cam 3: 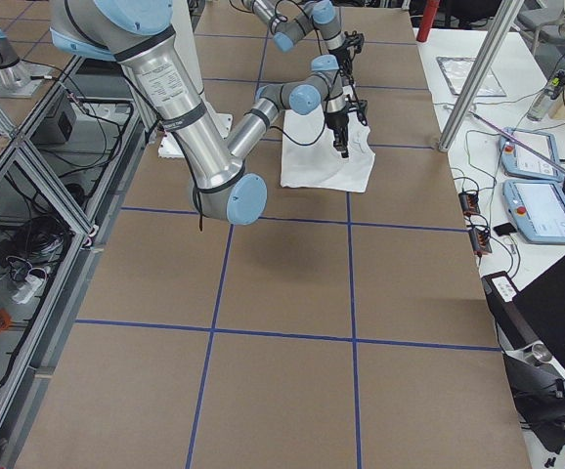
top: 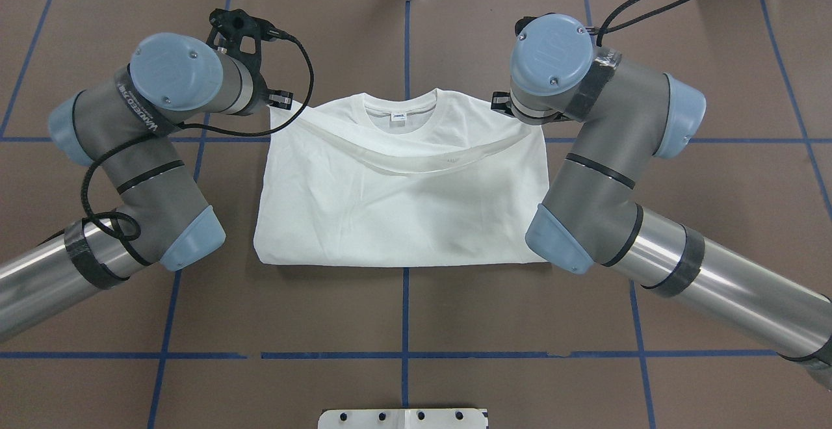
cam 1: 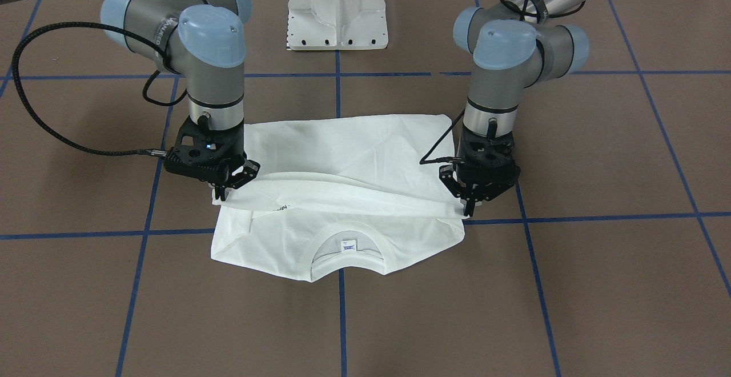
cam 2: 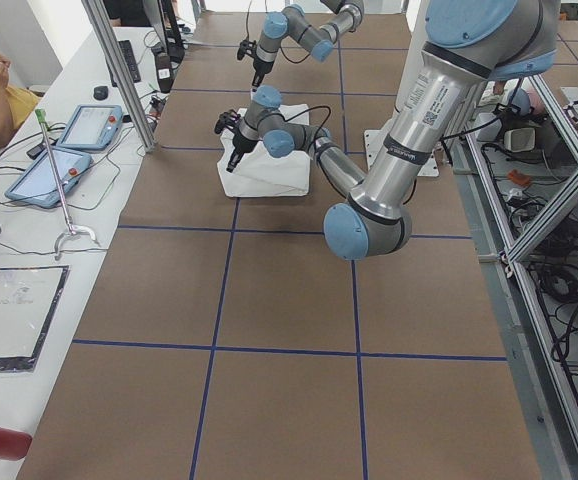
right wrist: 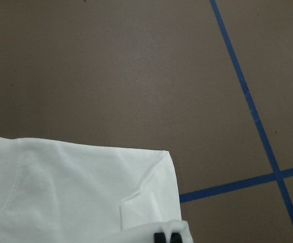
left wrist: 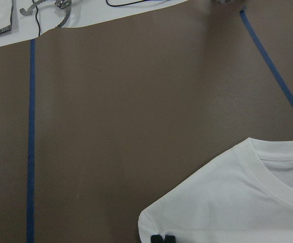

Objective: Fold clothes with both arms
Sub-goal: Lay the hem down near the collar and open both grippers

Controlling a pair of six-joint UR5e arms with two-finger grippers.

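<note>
T-shirt (top: 403, 201) lies long side left-to-right, collar (top: 374, 109) pointing away from pedestal (top: 403, 418).

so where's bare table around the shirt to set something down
Bare table lies beyond the collar, toward the operators' side, and between the hem of the T-shirt and the white pedestal base. It is crowded at both shoulder corners, where the left gripper and right gripper pinch the folded edge.

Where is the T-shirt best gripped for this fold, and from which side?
Pinch the T-shirt at both ends of its doubled-over edge, from above; that edge spans the full width, so end grips keep it taut. The left gripper and right gripper appear placed so.
</note>
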